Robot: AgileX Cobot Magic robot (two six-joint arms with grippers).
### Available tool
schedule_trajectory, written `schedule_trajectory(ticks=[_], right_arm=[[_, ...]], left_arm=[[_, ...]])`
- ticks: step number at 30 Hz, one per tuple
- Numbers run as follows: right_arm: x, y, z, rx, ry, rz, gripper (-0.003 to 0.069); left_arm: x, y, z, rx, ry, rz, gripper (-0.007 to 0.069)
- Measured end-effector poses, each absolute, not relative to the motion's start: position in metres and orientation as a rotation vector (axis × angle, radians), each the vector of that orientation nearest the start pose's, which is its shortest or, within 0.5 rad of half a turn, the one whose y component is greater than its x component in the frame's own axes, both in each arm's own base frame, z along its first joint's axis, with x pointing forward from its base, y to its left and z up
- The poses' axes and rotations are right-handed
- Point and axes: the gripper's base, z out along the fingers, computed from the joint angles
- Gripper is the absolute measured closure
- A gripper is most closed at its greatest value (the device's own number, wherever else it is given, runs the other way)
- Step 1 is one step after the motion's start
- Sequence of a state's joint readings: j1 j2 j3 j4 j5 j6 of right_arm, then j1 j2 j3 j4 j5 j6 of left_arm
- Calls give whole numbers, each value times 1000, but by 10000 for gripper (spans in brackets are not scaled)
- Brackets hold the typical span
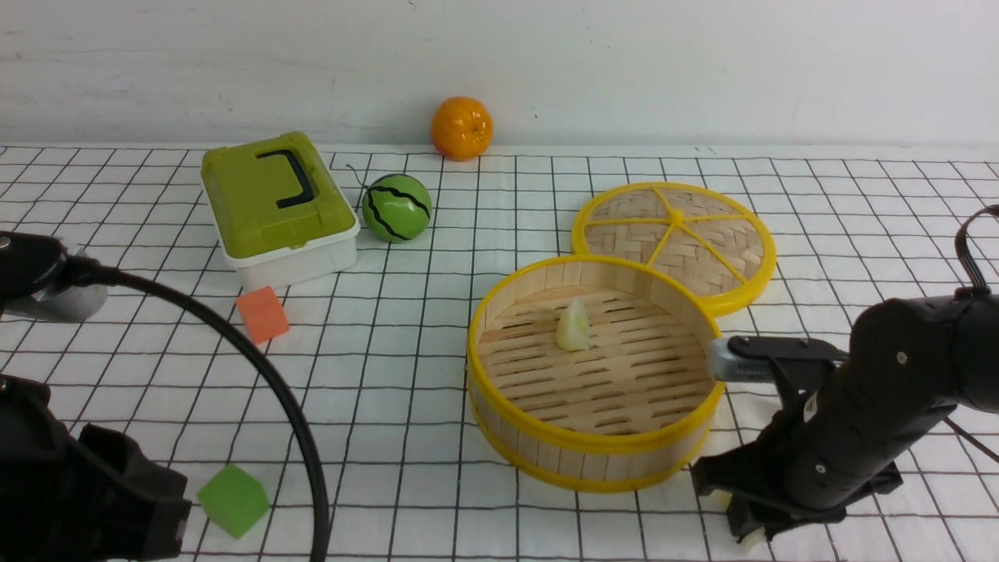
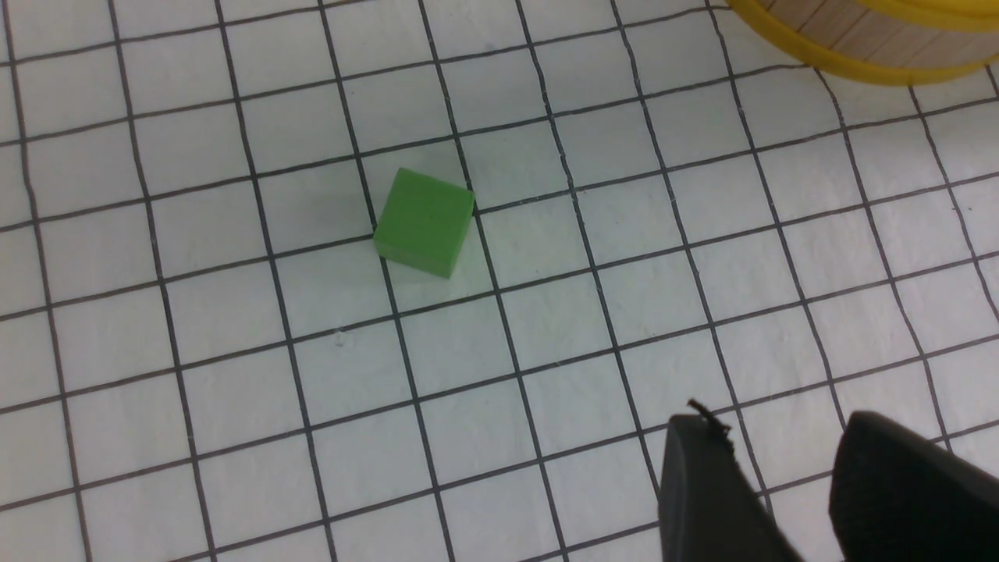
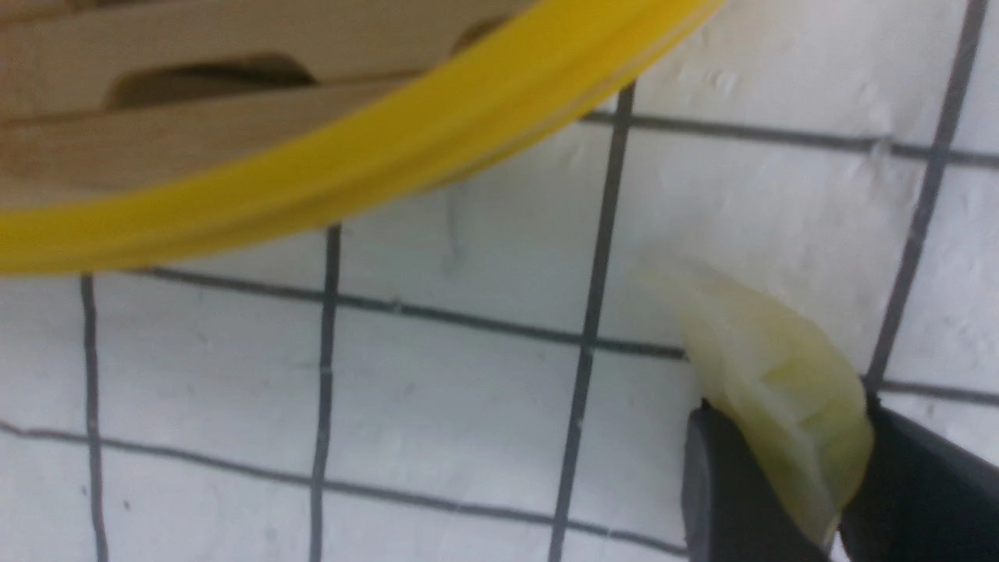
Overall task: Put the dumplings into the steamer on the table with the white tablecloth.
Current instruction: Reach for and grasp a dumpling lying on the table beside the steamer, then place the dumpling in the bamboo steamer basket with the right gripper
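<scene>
The round bamboo steamer (image 1: 593, 449) with yellow rims stands on the white tablecloth (image 1: 390, 351), right of centre. One pale dumpling (image 1: 574, 326) lies on its slatted floor. My right gripper (image 1: 745, 531) is low on the cloth just outside the steamer's near right wall. In the right wrist view it (image 3: 788, 414) is shut on a second, yellowish-green dumpling (image 3: 773, 375), close to the steamer's yellow rim (image 3: 390, 164). My left gripper (image 2: 776, 425) hangs open over bare cloth with nothing between its fingers, and the steamer's edge (image 2: 858, 55) shows beyond it.
The woven lid (image 1: 675, 238) lies flat behind the steamer. A green cube (image 1: 232, 499) sits near the front left, an orange cube (image 1: 262, 314) further back. A green-lidded box (image 1: 273, 203), a watermelon ball (image 1: 396, 208) and an orange (image 1: 462, 127) stand at the back.
</scene>
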State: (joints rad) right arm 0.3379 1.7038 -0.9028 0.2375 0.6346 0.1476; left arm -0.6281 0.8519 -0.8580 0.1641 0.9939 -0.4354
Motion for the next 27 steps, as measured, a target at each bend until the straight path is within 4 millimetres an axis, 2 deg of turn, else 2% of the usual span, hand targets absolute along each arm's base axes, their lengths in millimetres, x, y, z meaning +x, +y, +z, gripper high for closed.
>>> schedule_trajectory(ticks=[3, 5, 6, 8, 9, 11, 14, 16, 18, 23, 27], right_arm=[[279, 113, 170, -75, 2969, 313, 463], [282, 114, 192, -122, 2926, 335, 463], [282, 114, 194, -127, 2925, 336, 463], [289, 120, 228, -187, 2838, 368, 463], [290, 121, 233, -196, 2828, 373, 463], [297, 133, 260, -270, 2748, 396, 463], [308, 149, 277, -329, 2684, 413, 464], [313, 153, 278, -338, 2674, 416, 464], [331, 163, 272, -341, 2657, 418, 464], [367, 175, 244, -260, 2641, 404, 464], [391, 174, 221, -186, 2657, 357, 464]], left_arm=[[126, -76, 336, 289, 2454, -256, 385], [126, -76, 336, 289, 2459, -253, 386], [126, -76, 336, 289, 2459, -253, 386], [125, -76, 335, 289, 2468, -247, 386], [125, -76, 335, 289, 2469, -246, 386], [125, -75, 335, 288, 2470, -247, 386], [125, -75, 335, 288, 2470, -247, 386], [125, -75, 335, 288, 2470, -247, 386], [125, -76, 335, 287, 2474, -253, 386], [124, -77, 335, 283, 2479, -268, 386], [124, -77, 335, 282, 2482, -275, 386]])
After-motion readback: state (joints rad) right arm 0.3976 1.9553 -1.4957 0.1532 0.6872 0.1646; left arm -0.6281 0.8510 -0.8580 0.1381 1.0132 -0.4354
